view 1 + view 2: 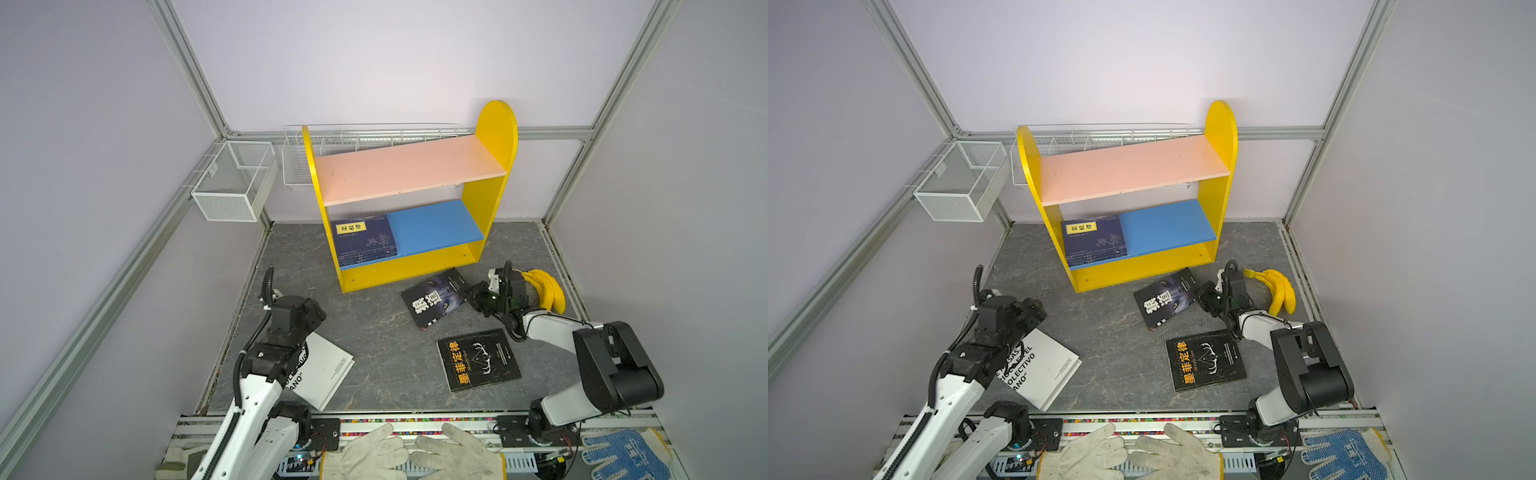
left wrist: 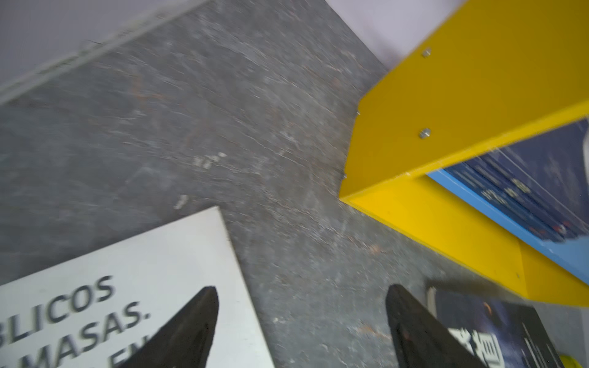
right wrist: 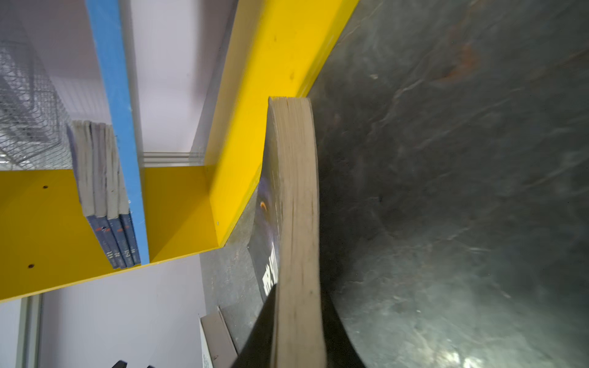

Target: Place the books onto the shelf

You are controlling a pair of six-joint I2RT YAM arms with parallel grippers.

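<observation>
The yellow shelf [image 1: 494, 166] [image 1: 1219, 166] stands at the back. Several navy books [image 1: 363, 239] [image 3: 105, 191] lie stacked on the left of its blue lower board [image 1: 436, 224]. My right gripper [image 3: 298, 296] [image 1: 471, 293] is shut on the right edge of a black book [image 1: 430, 303] [image 1: 1163, 301] lying in front of the shelf. A second black book [image 1: 478, 359] lies flat nearer the front. My left gripper [image 2: 302, 288] is open over bare floor at the corner of the white book [image 2: 143, 270] [image 1: 326, 370], holding nothing.
Yellow bananas [image 1: 544, 289] lie just behind my right wrist. Two white wire baskets [image 1: 235, 180] [image 1: 365, 137] hang on the back left walls. Work gloves [image 1: 415, 453] rest on the front rail, and a blue dotted glove [image 1: 623, 453] lies at the right.
</observation>
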